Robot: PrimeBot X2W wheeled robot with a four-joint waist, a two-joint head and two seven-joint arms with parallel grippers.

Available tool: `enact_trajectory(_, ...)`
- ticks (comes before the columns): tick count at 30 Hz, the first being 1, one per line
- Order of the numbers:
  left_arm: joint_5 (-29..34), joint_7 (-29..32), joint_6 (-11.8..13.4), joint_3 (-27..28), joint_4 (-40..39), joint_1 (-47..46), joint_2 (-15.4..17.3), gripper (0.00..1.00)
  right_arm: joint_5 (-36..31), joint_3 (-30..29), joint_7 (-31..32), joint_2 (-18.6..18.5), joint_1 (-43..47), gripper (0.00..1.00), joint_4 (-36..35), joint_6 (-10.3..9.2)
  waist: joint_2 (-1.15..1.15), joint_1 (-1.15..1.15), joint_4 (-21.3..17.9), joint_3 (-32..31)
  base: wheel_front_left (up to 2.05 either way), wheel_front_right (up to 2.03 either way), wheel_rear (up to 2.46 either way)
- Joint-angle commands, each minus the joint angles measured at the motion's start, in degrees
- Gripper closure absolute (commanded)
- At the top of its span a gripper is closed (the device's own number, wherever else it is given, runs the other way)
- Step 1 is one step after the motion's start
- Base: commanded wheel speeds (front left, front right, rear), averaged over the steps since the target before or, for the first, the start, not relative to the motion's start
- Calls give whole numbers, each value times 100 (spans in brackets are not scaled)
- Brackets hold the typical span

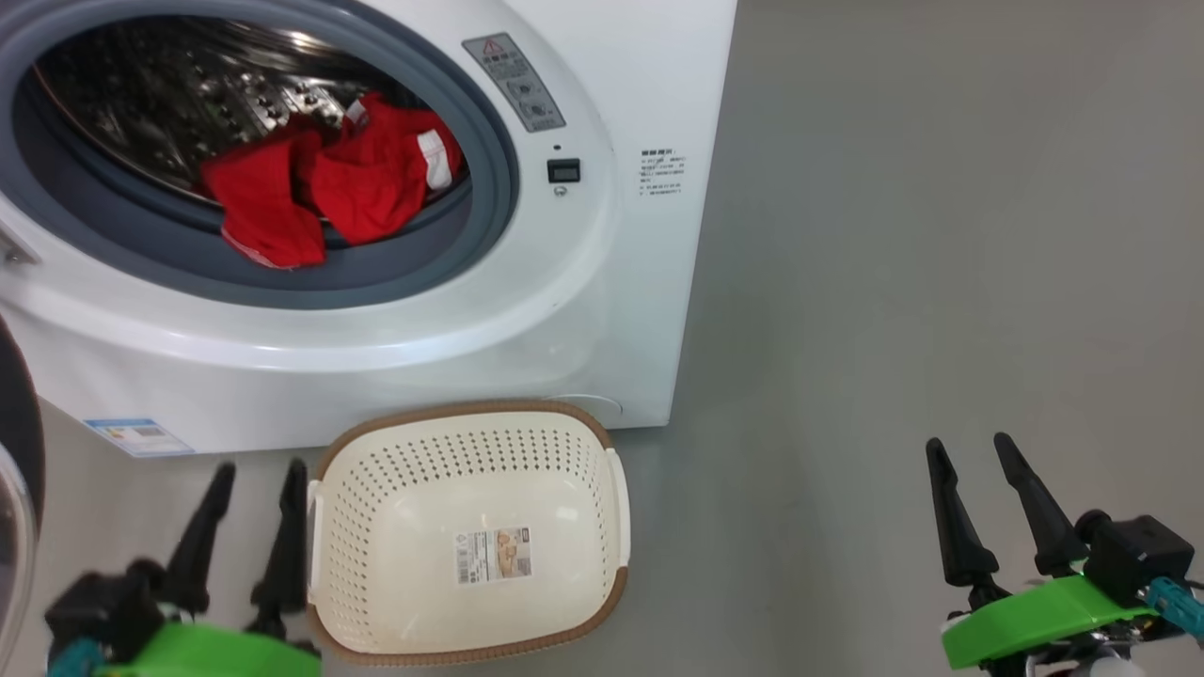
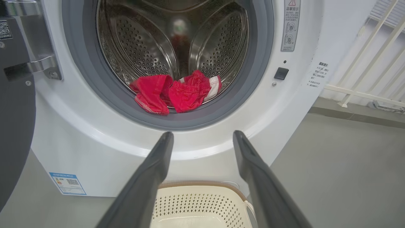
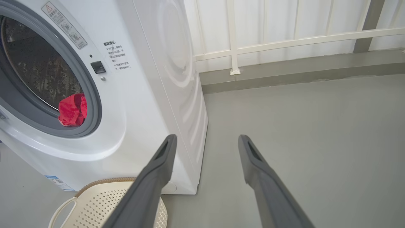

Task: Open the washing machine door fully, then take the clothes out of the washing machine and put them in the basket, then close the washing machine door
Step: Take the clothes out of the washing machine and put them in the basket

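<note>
A: Where are the clothes (image 1: 329, 188)?
B: In the washer (image 1: 602, 310), a red heap at the front lip of the drum (image 1: 141, 85), with one fold spilling onto the grey gasket (image 1: 376, 273). The door (image 2: 15, 133) hangs swung out at nine o'clock, so the mouth stands open.
A: Grippers?
B: Both are spread wide and hold nothing. In the head view the left gripper (image 1: 262, 465) sits low at seven o'clock, just beside the basket (image 1: 470, 410). The right gripper (image 1: 968, 441) sits at four o'clock, well apart from the washer's front.
A: Which is nearer the heap?
B: The left, I'd say. From it the clothes lie between twelve and one o'clock, up and apart. From the right they lie off at ten o'clock. In the left wrist view the heap sits near eleven o'clock above the jaw gap, almost dead ahead.
A: The heap's long axis?
B: It runs nine to three along the lip, the same line the left jaws open on. I judge a straight reach forward and up would straddle one lobe, not the whole heap.
A: And the basket?
B: At six o'clock under the left jaws, with no clothes in it.
</note>
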Motion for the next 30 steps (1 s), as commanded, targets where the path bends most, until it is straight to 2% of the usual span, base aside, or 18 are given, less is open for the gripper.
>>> enact_trajectory(1,73,-28,7,171,61,-523,162,0,-29,159,-52,-12,-263,0,-158,36,0,0,-51,165,0,0,0)
enact_trajectory(4,112,-28,7,114,276,-864,195,0,-24,176,-52,11,-324,0,-170,36,0,0,-84,294,0,0,0)
enact_trajectory(16,356,-28,7,-234,1852,-3437,464,0,-42,197,-52,109,-749,0,-307,36,0,0,-427,1252,0,0,0)
enact_trajectory(30,160,-28,7,-895,4180,-5732,973,0,191,395,-52,120,-1128,0,-593,36,0,0,-745,2202,0,0,0)
